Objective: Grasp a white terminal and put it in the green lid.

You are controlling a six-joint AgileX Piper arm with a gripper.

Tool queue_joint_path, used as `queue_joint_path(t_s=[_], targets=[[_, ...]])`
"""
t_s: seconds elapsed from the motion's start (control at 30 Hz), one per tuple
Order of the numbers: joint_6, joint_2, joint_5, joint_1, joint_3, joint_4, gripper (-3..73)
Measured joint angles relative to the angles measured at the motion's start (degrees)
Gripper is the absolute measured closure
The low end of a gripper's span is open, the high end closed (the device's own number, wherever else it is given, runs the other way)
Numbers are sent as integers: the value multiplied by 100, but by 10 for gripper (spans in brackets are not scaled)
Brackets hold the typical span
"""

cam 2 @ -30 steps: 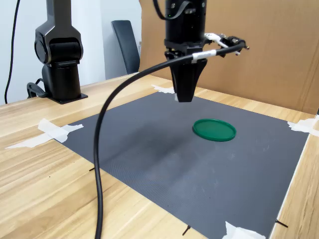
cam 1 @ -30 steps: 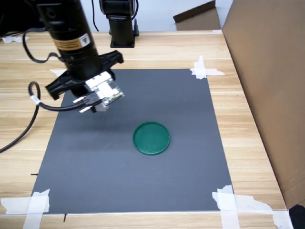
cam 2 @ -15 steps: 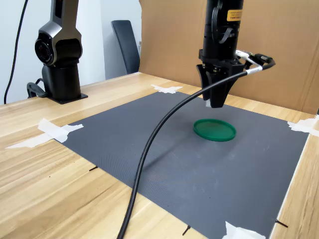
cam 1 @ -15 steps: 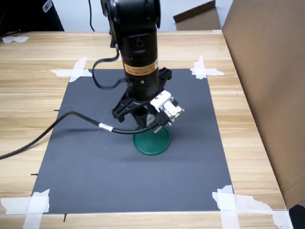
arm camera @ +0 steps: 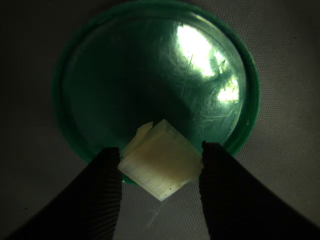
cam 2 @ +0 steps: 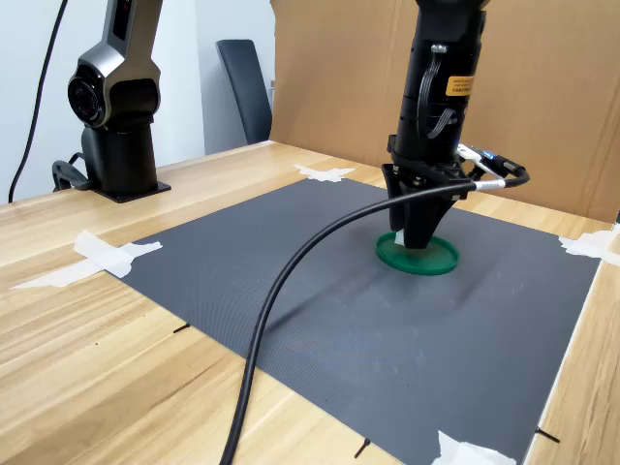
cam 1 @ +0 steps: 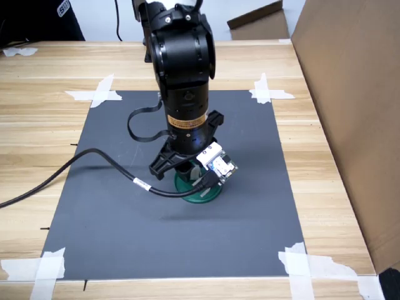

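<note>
In the wrist view the white terminal, a small ribbed white block, sits tilted between two black fingers. My gripper is shut on it. The terminal hangs over the near rim of the green lid, a round dark green disc that fills most of that view. In both exterior views the arm stands upright over the lid, and the gripper reaches down close to the disc. From these frames I cannot tell whether the terminal touches the lid.
The lid lies on a dark grey mat taped at its corners to a wooden table. A brown cardboard wall stands on the first exterior view's right. A black cable trails from the wrist. A black robot base stands behind.
The arm carried the terminal from the first exterior view's left to over the green lid, then came down close to it. The gripper stayed shut on the terminal.
</note>
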Motion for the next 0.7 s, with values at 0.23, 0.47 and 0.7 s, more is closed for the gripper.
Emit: queue_joint_path(t_s=[0.23,0.47,0.7], targets=[[0,-11,30,0,0,-5,65],[131,-586,-124,0,0,-5,26],[606,-1656,-111,0,0,47,92]])
